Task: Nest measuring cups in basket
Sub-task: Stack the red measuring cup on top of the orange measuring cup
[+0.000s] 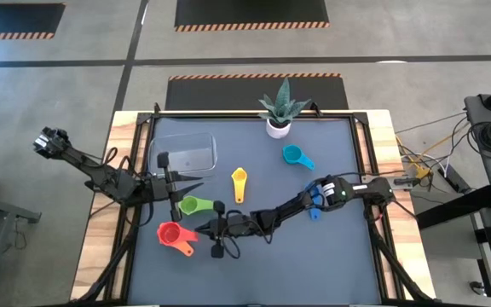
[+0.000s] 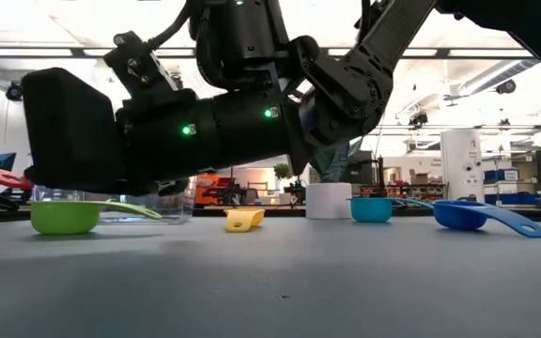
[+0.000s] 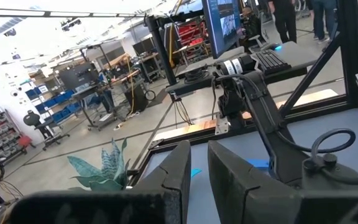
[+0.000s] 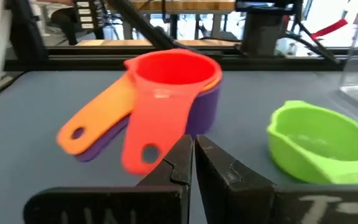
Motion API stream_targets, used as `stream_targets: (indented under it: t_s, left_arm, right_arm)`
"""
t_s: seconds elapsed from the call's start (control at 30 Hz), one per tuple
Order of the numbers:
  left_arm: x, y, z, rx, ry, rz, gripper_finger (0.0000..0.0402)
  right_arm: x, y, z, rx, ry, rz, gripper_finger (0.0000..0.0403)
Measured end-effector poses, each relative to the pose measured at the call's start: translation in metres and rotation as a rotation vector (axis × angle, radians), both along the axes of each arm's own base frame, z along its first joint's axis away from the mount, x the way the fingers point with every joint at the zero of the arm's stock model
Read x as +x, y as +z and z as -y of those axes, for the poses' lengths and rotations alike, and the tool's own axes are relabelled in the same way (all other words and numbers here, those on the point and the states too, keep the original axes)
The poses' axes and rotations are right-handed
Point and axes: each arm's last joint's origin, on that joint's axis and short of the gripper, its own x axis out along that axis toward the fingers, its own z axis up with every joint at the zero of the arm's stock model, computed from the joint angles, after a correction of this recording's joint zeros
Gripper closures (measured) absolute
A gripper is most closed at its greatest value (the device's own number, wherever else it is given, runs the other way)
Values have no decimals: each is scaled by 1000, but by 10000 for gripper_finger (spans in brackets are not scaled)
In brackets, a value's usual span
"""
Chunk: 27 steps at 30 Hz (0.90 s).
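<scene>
Right claw point(image 4: 193, 163), clenched and empty, points at the red-orange-purple cup stack point(image 4: 169, 84), handles trailing toward it; left claw point(image 1: 180, 184), slightly open, waits beside the green cup point(image 1: 192, 205).

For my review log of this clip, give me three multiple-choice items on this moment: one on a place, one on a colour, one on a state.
1. Where is the green cup?
A. inside the basket
B. on the mat, outside the basket
C. beside the plant pot

2. Which colour is the top cup of the nested stack?
A. red
B. teal
C. yellow

3. How do the right gripper's fingers stand?
A. wide open
B. shut on the red cup
C. shut, holding nothing

Answers:
1 B: the green cup lies below the basket.
2 A: the red cup sits on orange and purple.
3 C: the right gripper fingertips meet short of the stack.
</scene>
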Motion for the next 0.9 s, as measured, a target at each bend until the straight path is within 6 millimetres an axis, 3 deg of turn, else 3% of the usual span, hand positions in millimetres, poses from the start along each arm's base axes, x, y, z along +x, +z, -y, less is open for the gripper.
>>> stream_targets:
  t_s: [0.27,0.57,0.9]
  left_arm:
    - [0,0,0,1,0,0,364]
    - [0,-2,0,-22,-5,-11,364]
    - [13,-20,15,-149,-244,-133,364]
  right_arm:
    - [0,7,-15,-50,44,32,394]
    - [3,1,-1,-25,-13,-43,394]
    - [5,5,-5,-23,14,-55,394]
